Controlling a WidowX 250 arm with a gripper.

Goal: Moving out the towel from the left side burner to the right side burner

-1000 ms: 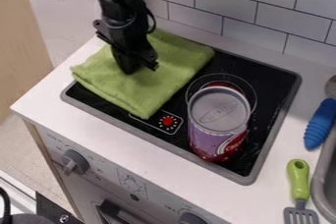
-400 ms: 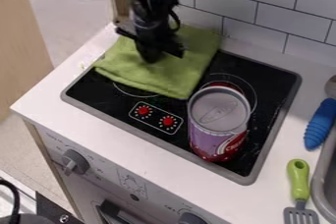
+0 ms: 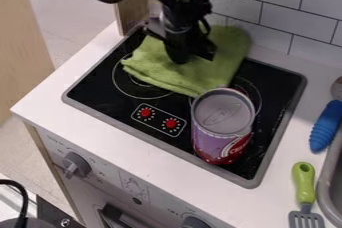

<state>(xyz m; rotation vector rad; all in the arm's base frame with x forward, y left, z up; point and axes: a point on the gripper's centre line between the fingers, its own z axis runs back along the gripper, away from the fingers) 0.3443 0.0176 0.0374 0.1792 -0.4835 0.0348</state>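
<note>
Claw [image 3: 190,54] sits at the towel [image 3: 224,54]; whether it is wide or narrow cannot be determined. Beneath and around the claw, the towel spans the rear cooktop [image 3: 100,89], partly over the left burner [image 3: 137,88]. For the apparent sideways transfer, claw travel should be slow and level, limiting folds. Outward from the claw, the can [image 3: 224,127] stands just beside the towel's near corner, partly blocking the right burner [image 3: 252,91]; a path behind the can should reduce tipping risk.
</note>
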